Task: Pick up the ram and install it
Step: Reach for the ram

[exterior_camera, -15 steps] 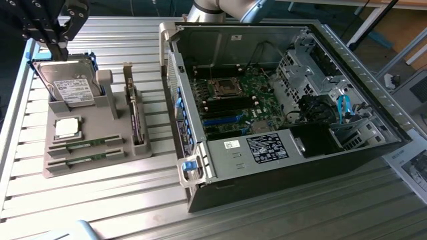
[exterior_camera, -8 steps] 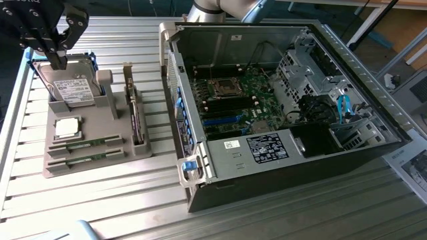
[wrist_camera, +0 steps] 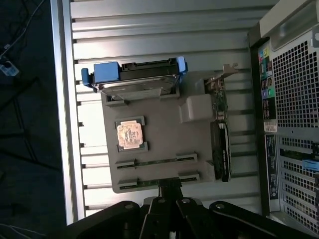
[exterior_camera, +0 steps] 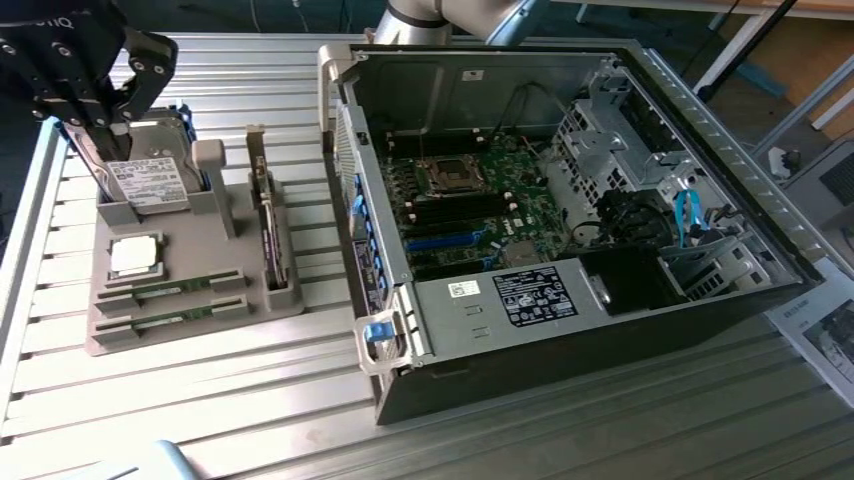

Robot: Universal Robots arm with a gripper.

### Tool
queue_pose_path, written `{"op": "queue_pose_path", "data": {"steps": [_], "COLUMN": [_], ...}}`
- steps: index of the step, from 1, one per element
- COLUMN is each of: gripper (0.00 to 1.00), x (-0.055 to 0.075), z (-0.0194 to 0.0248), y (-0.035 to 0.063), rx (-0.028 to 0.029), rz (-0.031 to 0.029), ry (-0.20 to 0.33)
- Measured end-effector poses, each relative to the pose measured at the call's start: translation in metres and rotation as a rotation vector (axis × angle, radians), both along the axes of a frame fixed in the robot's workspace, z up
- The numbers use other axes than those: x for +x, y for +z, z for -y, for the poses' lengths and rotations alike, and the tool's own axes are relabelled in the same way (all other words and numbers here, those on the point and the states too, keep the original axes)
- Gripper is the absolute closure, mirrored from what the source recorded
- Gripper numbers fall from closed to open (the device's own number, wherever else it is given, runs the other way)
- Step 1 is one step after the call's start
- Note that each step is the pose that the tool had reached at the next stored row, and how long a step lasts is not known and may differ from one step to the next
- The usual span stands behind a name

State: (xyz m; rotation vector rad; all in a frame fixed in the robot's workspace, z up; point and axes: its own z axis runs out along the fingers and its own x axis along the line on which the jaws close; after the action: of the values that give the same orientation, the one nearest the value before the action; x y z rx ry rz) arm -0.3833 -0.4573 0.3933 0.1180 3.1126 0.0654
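Two ram sticks, thin and green, lie in slots of a grey parts holder (exterior_camera: 200,250): one ram stick (exterior_camera: 170,290) and a second (exterior_camera: 170,318) beside it. The wrist view looks down on both, one ram stick (wrist_camera: 154,162) and the other (wrist_camera: 155,180). My black gripper (exterior_camera: 100,128) hangs at the exterior view's far left, above the holder's hard-drive end. It is shut and holds nothing. In the wrist view the gripper (wrist_camera: 169,185) sits high over the holder's edge nearest the ram sticks.
The holder also carries a hard drive (exterior_camera: 150,180), a silver processor (exterior_camera: 134,255) and a dark expansion card (exterior_camera: 271,230). An open computer case (exterior_camera: 534,200) with its motherboard (exterior_camera: 461,205) lies to the exterior view's right on the ribbed metal table (exterior_camera: 200,400).
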Motion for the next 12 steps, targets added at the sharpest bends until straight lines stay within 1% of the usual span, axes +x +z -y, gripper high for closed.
{"op": "queue_pose_path", "data": {"steps": [4, 5, 12], "gripper": [0.9, 0.9, 0.9], "x": [0.0, 0.0, 0.0], "z": [0.0078, 0.0087, 0.009], "y": [-0.0001, -0.0001, 0.0], "rx": [-0.0003, -0.0003, -0.0004], "rz": [0.0001, 0.0001, 0.0001], "ry": [0.0, 0.0, 0.0]}}
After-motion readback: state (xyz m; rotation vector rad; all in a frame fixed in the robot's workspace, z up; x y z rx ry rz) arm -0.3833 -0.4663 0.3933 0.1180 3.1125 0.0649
